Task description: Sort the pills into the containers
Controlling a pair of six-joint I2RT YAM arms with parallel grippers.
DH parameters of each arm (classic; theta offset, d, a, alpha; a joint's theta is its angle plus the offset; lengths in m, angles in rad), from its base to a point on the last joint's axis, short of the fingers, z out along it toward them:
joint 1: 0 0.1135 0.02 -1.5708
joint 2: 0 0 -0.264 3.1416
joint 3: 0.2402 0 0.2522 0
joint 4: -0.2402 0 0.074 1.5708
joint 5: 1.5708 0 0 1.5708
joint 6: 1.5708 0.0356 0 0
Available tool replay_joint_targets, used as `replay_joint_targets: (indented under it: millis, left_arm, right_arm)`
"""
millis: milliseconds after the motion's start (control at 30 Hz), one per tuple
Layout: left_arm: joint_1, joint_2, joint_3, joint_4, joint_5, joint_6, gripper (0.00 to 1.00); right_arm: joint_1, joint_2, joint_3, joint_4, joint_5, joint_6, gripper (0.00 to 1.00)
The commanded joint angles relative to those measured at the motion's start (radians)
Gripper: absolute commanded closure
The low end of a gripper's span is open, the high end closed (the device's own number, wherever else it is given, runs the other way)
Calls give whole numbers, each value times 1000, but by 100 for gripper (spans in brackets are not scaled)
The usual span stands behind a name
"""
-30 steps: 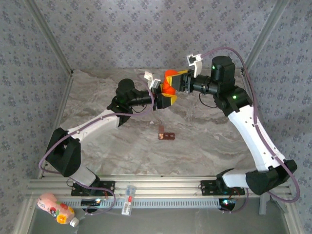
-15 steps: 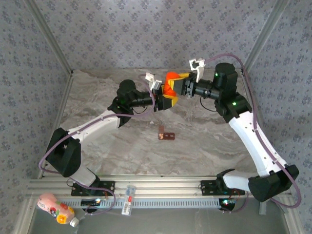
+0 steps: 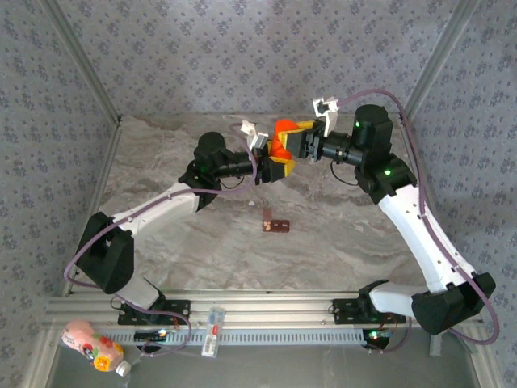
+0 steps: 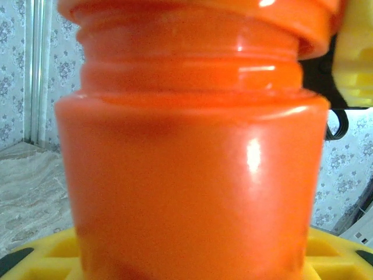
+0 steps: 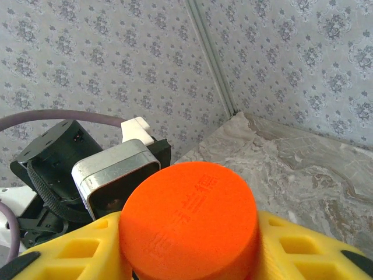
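Observation:
An orange bottle hangs in the air over the back middle of the table, between both arms. My left gripper is shut on its body, with yellow fingers under it. My right gripper is shut on the orange cap, which sits between its yellow fingers. In the left wrist view the screw threads show bare below the cap. The dark reddish-brown containers strip lies on the marble table, nearer than the grippers. The pills are hidden.
The right arm's wrist camera sits close behind the cap. A pink bottle and a small vial lie off the table by the front rail. Patterned walls and metal posts close in the back and sides.
The right arm's wrist and forearm have shifted and turned at the cap, mostly in the first half second. The left arm and the bottle have stayed put.

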Motion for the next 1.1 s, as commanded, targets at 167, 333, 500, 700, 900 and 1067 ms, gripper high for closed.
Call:
replay_joint_targets:
  millis: [167,333,500,700,900,1067]
  left_arm:
    - [9,-44,22,73,-34,12,100]
    - [9,-41,22,70,-39,13,100]
    - [8,-36,21,70,-38,13,100]
    - [8,-37,20,63,-33,18,100]
    - [9,-33,28,55,-18,21,100]
    - [6,-26,41,38,-1,24,100]
  right_arm:
    - [-20,-12,43,-56,46,-1,36]
    - [-32,-22,41,-56,35,2,23]
    - [-43,-44,33,-49,-3,3,16]
    - [-68,-99,42,-30,-51,32,14]
    - [-111,-62,101,-37,-51,96,13]
    - [-118,48,214,-104,-93,175,12]
